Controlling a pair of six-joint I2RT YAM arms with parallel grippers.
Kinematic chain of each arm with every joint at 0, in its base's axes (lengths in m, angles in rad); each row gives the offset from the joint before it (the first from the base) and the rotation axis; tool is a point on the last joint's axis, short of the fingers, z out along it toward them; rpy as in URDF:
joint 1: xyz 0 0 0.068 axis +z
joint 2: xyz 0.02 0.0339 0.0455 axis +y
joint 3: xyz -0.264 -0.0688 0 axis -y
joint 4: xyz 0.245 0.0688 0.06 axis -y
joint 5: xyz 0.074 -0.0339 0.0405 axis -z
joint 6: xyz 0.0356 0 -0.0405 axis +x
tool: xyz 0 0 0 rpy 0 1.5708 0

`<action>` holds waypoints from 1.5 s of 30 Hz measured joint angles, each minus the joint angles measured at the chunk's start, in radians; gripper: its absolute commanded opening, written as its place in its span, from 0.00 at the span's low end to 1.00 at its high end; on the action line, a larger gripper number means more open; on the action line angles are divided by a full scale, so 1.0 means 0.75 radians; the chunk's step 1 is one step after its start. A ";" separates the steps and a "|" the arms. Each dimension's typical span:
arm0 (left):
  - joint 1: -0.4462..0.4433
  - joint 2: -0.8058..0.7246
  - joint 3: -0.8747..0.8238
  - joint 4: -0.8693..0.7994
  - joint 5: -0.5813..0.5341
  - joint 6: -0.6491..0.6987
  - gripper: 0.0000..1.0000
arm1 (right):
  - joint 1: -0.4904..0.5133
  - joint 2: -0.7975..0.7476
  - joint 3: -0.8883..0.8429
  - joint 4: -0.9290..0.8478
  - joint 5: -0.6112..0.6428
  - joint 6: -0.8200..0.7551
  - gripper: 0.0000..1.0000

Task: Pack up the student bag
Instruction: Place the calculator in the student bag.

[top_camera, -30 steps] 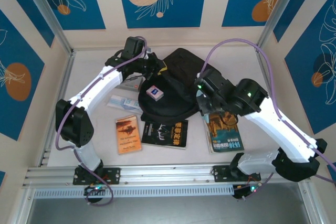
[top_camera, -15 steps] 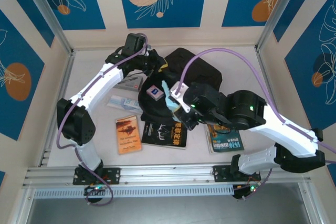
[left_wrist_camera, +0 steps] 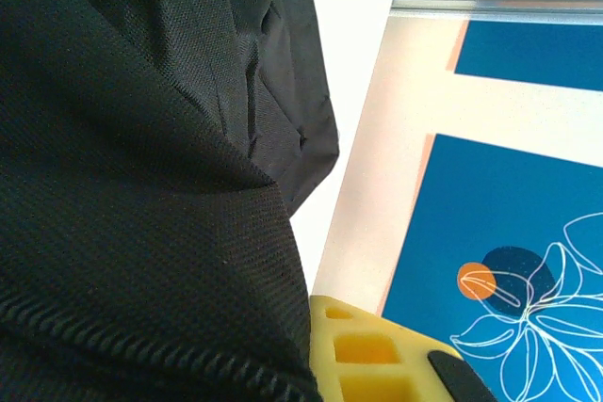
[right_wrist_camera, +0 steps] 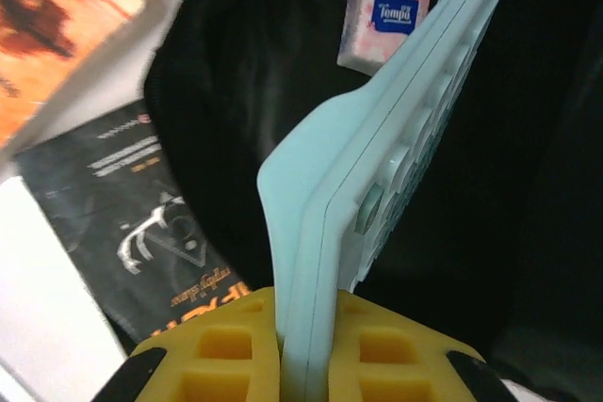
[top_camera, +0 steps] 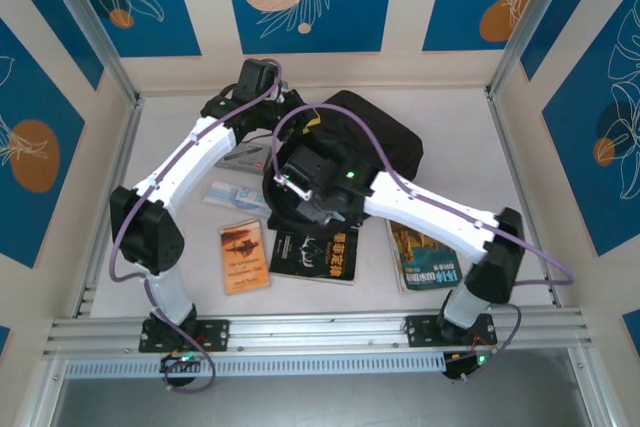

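**Clamped left and right at the student bag**

At left, with the left pincer (left_wrist_camera: 320, 353): pinched together on a fold of the student bag (top_camera: 385, 137), at its far-left edge. From that wrist, one yellow finger (left_wrist_camera: 372, 355) tight against black weave. Mid-table, toward the back: the bag itself, lying slumped. Farther right, with the right pincer (right_wrist_camera: 306, 331): clamped on a pale mint calculator (right_wrist_camera: 396, 157), held edge-on above the bag. From that wrist, a tissue pack (right_wrist_camera: 386, 11) resting on the bag and a black book (right_wrist_camera: 141, 233) just beside it. From above, an orange book (top_camera: 245, 255) and a blue book (top_camera: 427, 259) flat in front.
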 measured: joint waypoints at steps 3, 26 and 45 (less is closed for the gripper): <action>0.000 0.001 0.000 0.003 0.009 -0.006 0.00 | -0.050 0.109 -0.013 0.044 0.087 0.011 0.00; 0.003 -0.001 -0.047 0.087 0.042 -0.056 0.00 | -0.128 0.159 -0.140 0.337 0.210 0.072 0.64; 0.003 0.011 -0.038 0.050 0.044 -0.030 0.00 | -0.761 -0.422 -0.291 0.438 -0.882 0.423 0.60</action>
